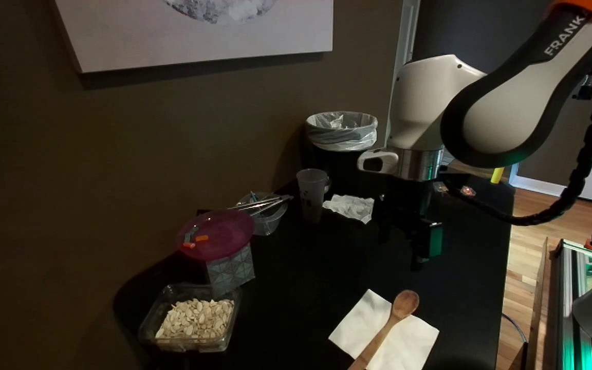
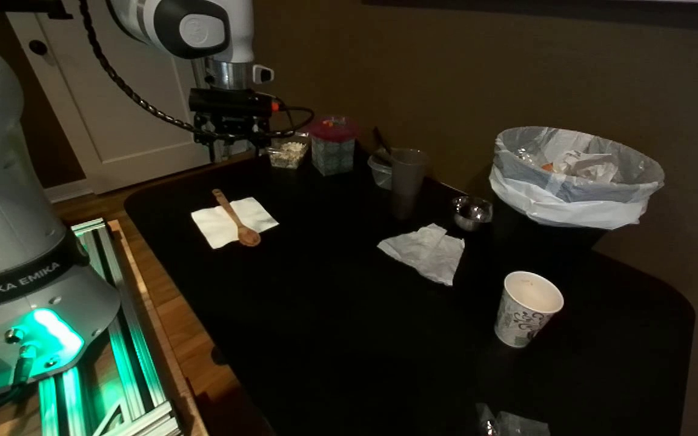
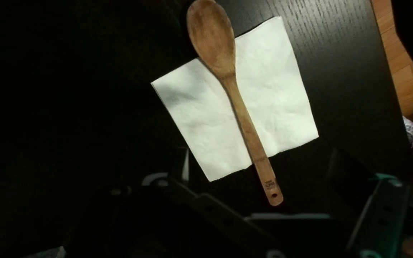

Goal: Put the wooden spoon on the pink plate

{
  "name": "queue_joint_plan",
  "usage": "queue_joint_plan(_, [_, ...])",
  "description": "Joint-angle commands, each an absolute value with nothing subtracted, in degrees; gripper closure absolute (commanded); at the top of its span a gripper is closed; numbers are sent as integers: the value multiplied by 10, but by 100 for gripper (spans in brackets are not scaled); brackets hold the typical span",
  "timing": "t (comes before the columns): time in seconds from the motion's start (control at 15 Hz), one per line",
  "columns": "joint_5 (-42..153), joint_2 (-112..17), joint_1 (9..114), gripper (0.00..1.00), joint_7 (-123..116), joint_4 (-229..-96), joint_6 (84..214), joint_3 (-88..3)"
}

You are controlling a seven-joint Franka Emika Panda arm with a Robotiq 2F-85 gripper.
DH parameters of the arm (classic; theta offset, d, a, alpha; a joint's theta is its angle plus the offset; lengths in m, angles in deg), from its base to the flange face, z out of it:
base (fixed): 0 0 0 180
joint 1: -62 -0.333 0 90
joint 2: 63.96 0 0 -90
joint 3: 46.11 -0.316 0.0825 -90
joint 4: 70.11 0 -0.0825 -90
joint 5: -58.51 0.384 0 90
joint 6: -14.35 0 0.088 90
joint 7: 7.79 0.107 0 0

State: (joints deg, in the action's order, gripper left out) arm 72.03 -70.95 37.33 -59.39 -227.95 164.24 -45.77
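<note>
One wooden spoon (image 3: pixel 238 102) lies across a white napkin (image 3: pixel 278 93) on the black table (image 2: pixel 300 327), its bowl and handle tip reaching past the napkin's edges. Above the table hangs the gripper (image 2: pixel 235 151), its fingers well apart. In both exterior views the pink plate (image 1: pixel 230 226), bearing small orange pieces (image 1: pixel 202 238), sits atop a patterned box (image 1: pixel 232 270).

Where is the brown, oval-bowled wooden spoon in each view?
In an exterior view: spoon, bottom edge, right of centre, cropped.
In an exterior view: spoon, left of centre, mid-height.
In the wrist view: spoon, slanting down rightward from top edge.
Shared landmark: square white paper napkin underneath.
</note>
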Motion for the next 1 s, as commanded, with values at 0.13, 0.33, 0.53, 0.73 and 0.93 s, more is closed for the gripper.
queue_joint_plan(0.13, [813, -627, 414, 0, -791, -2280, 1677, -490])
queue_joint_plan(0.33, [874, -589, 445, 0, -875, -2281, 1688, -526])
queue_joint_plan(0.53, [849, -598, 477, 0, -850, -2280, 1668, -553])
queue_joint_plan(0.73, [849, -599, 485, 0, -850, -2276, 1667, -561])
queue_joint_plan(0.93, [868, -565, 488, 0, -888, -2271, 1709, -588])
